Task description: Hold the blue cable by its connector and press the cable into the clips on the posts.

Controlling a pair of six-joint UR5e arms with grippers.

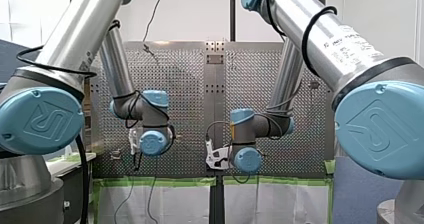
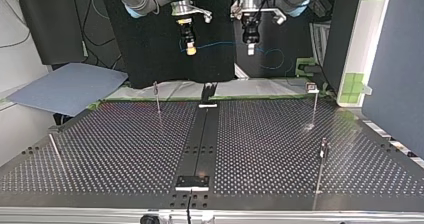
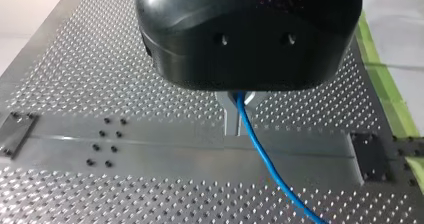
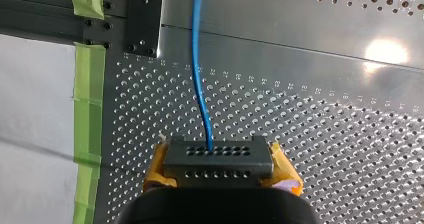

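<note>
The blue cable (image 2: pixel 218 43) hangs in the air between my two grippers, past the table's far edge in the top view. My left gripper (image 3: pixel 235 120), black with metal fingers, is shut on the blue cable (image 3: pixel 260 154), which trails away under it over the perforated plate. My right gripper (image 4: pixel 218 154) is shut on the black connector (image 4: pixel 218 165), its yellow pads (image 4: pixel 282 170) on either side; the cable (image 4: pixel 199 84) runs straight ahead from it. In the top view my right gripper (image 2: pixel 190 48) is at the left and my left gripper (image 2: pixel 251 48) at the right.
Thin posts with clips stand on the perforated table (image 2: pixel 125 149): one post (image 2: pixel 157 96) far left, another post (image 2: pixel 315 104) far right, a third post (image 2: pixel 322 161) nearer right. A black rail (image 2: pixel 202 134) runs down the middle. Green tape (image 4: pixel 89 74) marks the plate's edge.
</note>
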